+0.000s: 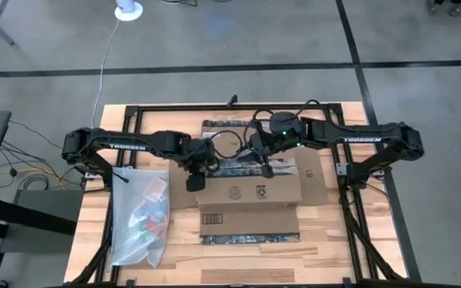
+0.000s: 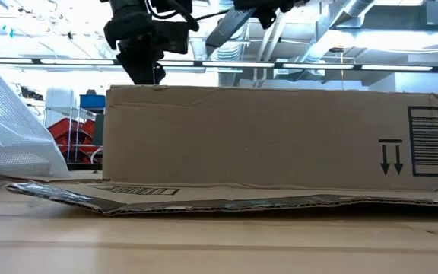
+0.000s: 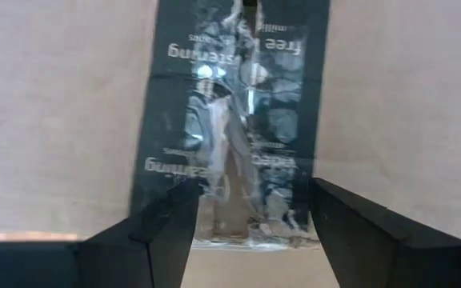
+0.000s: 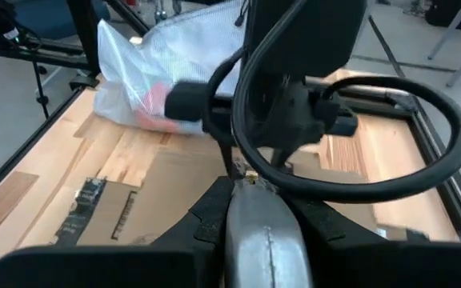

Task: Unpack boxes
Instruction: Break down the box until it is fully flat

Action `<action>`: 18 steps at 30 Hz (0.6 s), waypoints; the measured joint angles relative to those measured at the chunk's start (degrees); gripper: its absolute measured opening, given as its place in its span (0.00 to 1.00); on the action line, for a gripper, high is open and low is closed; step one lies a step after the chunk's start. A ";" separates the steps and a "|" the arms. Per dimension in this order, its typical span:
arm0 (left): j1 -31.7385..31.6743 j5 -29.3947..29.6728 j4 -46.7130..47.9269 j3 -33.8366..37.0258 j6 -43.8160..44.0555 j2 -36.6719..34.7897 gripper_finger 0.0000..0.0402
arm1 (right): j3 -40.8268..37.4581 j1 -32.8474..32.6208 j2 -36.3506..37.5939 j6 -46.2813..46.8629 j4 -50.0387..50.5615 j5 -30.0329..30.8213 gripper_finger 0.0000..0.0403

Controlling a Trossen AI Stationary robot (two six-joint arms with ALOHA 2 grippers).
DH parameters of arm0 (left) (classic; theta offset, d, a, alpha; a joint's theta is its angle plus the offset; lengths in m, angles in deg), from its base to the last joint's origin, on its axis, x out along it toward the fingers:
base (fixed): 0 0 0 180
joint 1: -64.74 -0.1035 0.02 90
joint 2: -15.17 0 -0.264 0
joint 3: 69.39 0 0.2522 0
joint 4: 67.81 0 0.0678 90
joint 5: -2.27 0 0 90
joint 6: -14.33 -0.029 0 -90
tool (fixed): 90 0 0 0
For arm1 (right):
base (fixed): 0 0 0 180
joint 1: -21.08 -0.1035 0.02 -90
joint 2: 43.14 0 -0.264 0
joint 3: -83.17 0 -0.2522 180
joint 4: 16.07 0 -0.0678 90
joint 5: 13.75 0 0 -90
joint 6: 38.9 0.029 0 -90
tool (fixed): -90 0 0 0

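The brown cardboard box (image 1: 250, 196) rests upside down at the middle of the wooden table (image 1: 334, 240), one flap (image 2: 204, 199) flat on the wood at the near side. A dark printed tape strip (image 3: 238, 120) runs over its top. My left gripper (image 1: 196, 178) hangs open just over the box's left end (image 2: 152, 76), its fingers standing on either side of the strip (image 3: 254, 232); whether they touch the cardboard I cannot tell. My right gripper (image 1: 267, 166) is over the box's far part, shut on a silvery metal tool (image 4: 266, 240). My right gripper has the silvery tool's body (image 4: 264, 228) pinched between its two dark fingers. The tool lies along the fingers, and its narrow end (image 4: 250, 182) sticks out past them toward the left gripper. It slants down over the box top; whether its end touches the cardboard is hidden.
A clear plastic bag (image 1: 138, 216) with coloured things inside lies on the table's left side, close beside the box (image 2: 14, 129). A black metal frame (image 1: 350, 192) runs around the table. Bare wood shows along the near edge and at the right.
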 joint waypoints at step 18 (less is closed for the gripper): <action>1.05 1.05 -0.25 1.40 -0.50 -0.09 0.54 | -4.84 0.44 -13.44 2.19 -21.71 -1.42 0.16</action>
